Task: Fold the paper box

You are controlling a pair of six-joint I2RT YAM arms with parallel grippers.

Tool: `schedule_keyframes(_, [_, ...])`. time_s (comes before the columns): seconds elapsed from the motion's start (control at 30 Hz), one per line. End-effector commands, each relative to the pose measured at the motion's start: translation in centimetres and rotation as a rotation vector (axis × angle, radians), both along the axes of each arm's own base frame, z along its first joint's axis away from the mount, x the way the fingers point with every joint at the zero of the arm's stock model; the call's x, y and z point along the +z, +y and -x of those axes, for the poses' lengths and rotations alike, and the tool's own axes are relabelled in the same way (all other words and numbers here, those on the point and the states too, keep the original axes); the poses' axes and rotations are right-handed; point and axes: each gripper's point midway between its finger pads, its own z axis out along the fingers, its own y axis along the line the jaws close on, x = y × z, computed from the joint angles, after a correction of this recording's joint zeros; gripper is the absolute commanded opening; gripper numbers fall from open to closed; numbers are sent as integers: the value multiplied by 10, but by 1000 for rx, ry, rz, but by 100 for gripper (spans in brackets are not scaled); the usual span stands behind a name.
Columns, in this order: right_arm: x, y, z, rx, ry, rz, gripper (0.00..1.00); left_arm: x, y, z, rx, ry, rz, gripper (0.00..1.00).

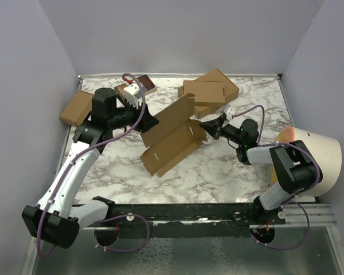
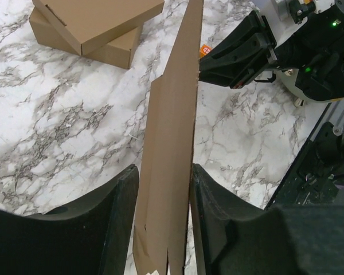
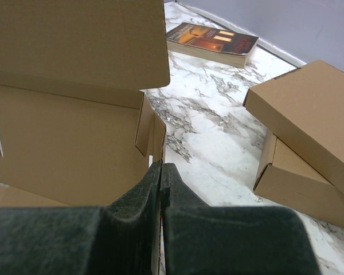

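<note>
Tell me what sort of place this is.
Probably a lab test cell: plain walls enclose a marble-patterned table, with a mounting rail at its near edge and stacked cardboard boxes as props.

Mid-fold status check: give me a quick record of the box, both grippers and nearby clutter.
paper box: centre of table, partly folded, one long panel raised
left gripper: open, straddling the raised panel
right gripper: shut, tips at the box's end flap
clutter: stacked folded boxes and a book behind
</note>
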Motion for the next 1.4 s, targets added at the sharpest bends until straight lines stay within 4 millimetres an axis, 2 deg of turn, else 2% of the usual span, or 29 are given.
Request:
schedule_keyframes(0.0, [2, -3, -4, -20, -17, -11, 1, 1, -2, 7, -53, 33, -18, 36])
schedule_keyframes(0.07, [2, -2, -3, -18, -17, -13, 1, 2, -5, 6, -76, 35, -19, 22])
schedule_keyframes(0.17, [3, -2, -3, -14, -16, -16, 1, 0, -8, 5, -114, 30, -31, 9])
schedule_keyframes(0.2, [3, -2, -3, -14, -16, -17, 1, 0, -8, 4, -125, 17, -43, 2])
schedule_keyframes(0.23, [3, -2, -3, -12, -14, -19, 1, 0, -8, 3, -134, -2, -56, 0])
schedule_keyframes(0.33, [4, 1, -2, 4, -6, -29, 1, 7, -5, -3, -144, -108, -100, 0])
schedule_keyframes(0.53, [2, 9, -10, 38, 26, -52, 2, 52, -1, -5, -142, -396, -160, 0])
schedule_keyframes(0.6, [1, 11, -13, 45, 33, -53, 2, 59, -4, -1, -162, -446, -176, 0])
schedule_keyframes(0.67, [-1, 13, -14, 62, 40, -47, 4, 57, -8, 2, -191, -471, -204, 0])
schedule_keyframes(0.8, [-11, 17, -15, 93, 84, -19, 7, 36, -22, 9, -243, -476, -265, 0])
schedule_keyframes(0.97, [-17, 16, -19, 86, 114, 23, 8, 10, -28, 10, -246, -442, -314, 0])
schedule_keyframes(1.17, [-22, 9, -34, 27, 144, 109, 10, 5, -29, 12, -241, -434, -304, 0])
schedule_keyframes(1.37, [-24, 7, -32, 32, 132, 144, 16, 1, -32, 12, -248, -414, -288, 0])
